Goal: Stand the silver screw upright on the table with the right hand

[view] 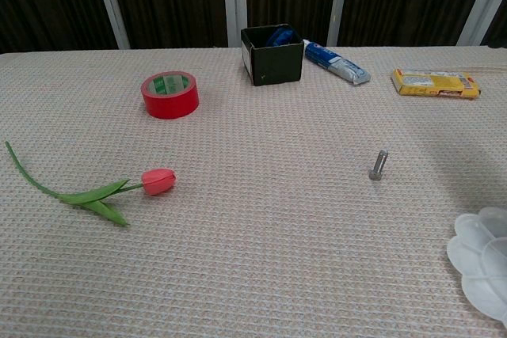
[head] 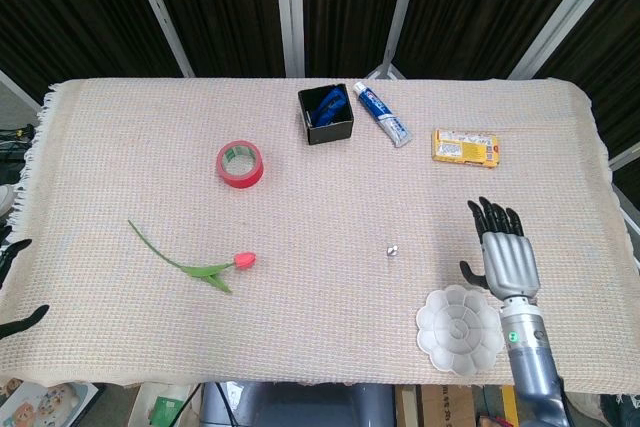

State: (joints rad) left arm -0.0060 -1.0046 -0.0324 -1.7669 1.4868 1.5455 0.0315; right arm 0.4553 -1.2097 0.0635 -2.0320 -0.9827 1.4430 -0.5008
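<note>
Silver screw (view: 379, 165) upright on cloth, right hand (head: 507, 258) apart, fingers (head: 492, 215) spread

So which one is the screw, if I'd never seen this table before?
Start at the white flower-shaped dish at the near edge of the beige woven tablecloth. Just beyond it, toward the middle, the small silver metal screw stands upright, alone. It is the only metal item and far smaller than everything else.

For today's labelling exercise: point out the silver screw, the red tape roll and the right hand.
silver screw (view: 379, 164): chest view, middle of its upright shaft.
red tape roll (view: 169, 95): chest view, its red outer wall.
right hand (head: 507, 259): head view, back of the hand, fingers spread.
</note>
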